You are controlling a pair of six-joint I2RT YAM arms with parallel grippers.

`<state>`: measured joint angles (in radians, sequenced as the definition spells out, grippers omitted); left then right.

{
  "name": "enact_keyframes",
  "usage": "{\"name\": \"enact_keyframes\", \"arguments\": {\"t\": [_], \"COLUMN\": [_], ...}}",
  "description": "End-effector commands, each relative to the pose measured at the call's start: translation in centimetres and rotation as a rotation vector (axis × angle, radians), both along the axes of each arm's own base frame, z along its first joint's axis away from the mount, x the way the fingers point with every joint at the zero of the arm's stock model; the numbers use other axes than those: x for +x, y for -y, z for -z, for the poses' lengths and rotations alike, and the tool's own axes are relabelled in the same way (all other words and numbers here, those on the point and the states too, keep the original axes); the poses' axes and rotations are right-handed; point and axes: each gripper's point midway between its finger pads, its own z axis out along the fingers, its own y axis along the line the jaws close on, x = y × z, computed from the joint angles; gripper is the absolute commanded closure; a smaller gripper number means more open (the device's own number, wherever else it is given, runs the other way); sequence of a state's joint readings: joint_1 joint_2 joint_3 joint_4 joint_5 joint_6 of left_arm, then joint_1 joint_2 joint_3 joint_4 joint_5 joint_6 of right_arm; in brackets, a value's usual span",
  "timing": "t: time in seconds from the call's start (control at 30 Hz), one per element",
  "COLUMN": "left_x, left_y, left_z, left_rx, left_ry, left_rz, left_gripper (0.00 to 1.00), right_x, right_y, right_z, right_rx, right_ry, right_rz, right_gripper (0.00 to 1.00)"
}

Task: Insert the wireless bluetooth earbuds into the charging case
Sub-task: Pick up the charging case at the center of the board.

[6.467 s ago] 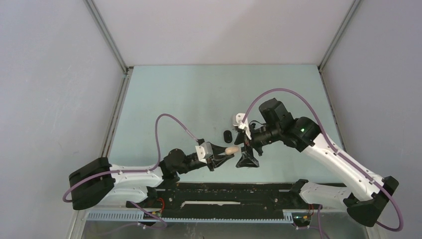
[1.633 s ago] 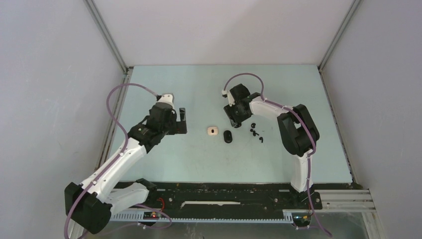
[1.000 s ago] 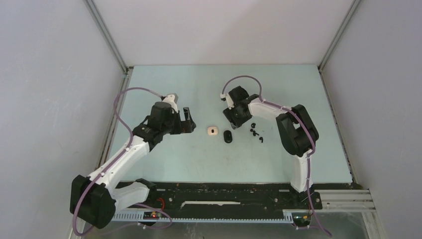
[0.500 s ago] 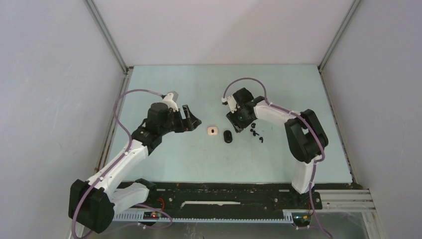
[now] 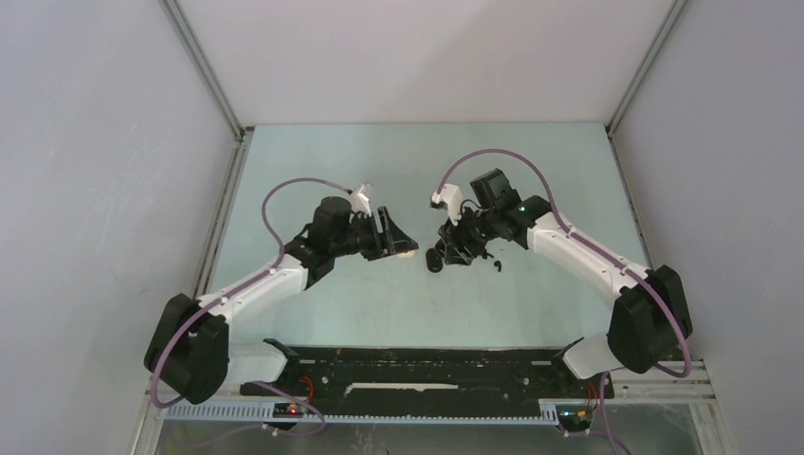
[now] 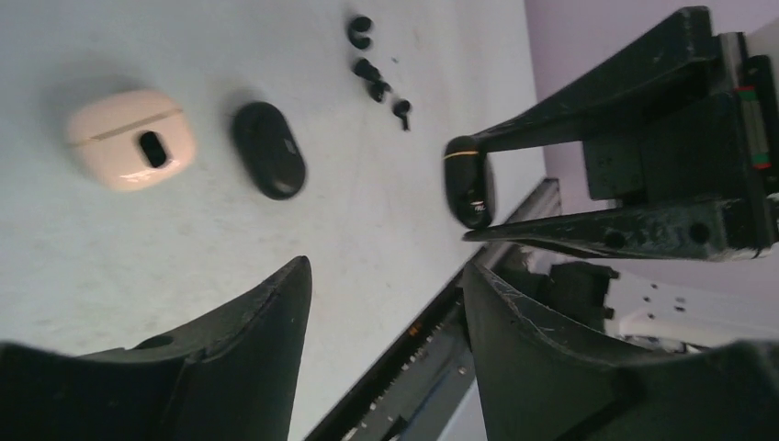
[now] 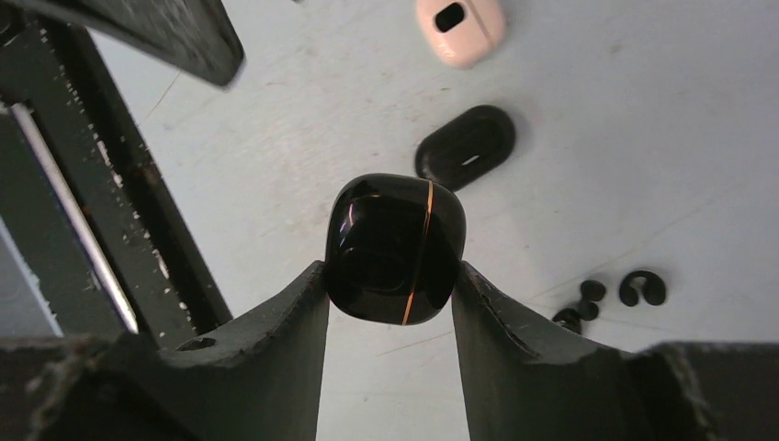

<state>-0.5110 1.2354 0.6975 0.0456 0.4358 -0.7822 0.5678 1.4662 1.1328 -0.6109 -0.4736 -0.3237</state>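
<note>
left arm swung inward toward frame centre since half second ago. earbuds (image 7: 588, 296) loose on table (image 7: 643, 138), lower right of right wrist view, untouched. black charging case (image 7: 395, 248) pinched in right gripper (image 7: 390, 274), raised, seam shut; likely presented for opening. left gripper (image 6: 386, 274) spread, empty, facing it. cream case (image 6: 130, 138), black oval pod (image 6: 268, 162) lie upper frame.

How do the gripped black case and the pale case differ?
The black case is glossy, with a thin gold line; the pale case is cream with a dark oval mark. The black case is gripped by the right gripper; the pale case lies free on the table. Both are rounded pebbles.
</note>
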Motion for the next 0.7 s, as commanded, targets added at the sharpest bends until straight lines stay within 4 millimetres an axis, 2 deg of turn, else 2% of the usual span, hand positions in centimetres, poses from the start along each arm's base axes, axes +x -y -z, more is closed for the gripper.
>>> {"name": "enact_keyframes", "arguments": {"t": [0.0,0.3,0.5,0.67], "left_x": [-1.3,-2.2,-3.5,-4.1], "left_y": [3.5,5.8,7.2,7.6], "left_z": [-3.3,-3.8,-4.6,-4.9], "left_rx": [-0.136,-0.215,-0.254,-0.265], "left_ry": [-0.018,-0.097,-0.131,-0.144], "left_rz": [0.128,0.201,0.277,0.297], "left_gripper": [0.34,0.45,0.48,0.49], "right_x": [-2.0,-3.4,-3.6,-3.6], "right_y": [-1.0,-1.4,-1.5,-1.6], "right_z": [-1.3,-2.8,-2.5,-2.7], "right_rx": [0.046,0.035,0.019,0.023], "right_ry": [0.022,0.149,0.169,0.172], "right_rz": [-0.077,-0.135,-0.145,-0.14], "right_gripper": [0.61,0.61,0.6,0.6]}}
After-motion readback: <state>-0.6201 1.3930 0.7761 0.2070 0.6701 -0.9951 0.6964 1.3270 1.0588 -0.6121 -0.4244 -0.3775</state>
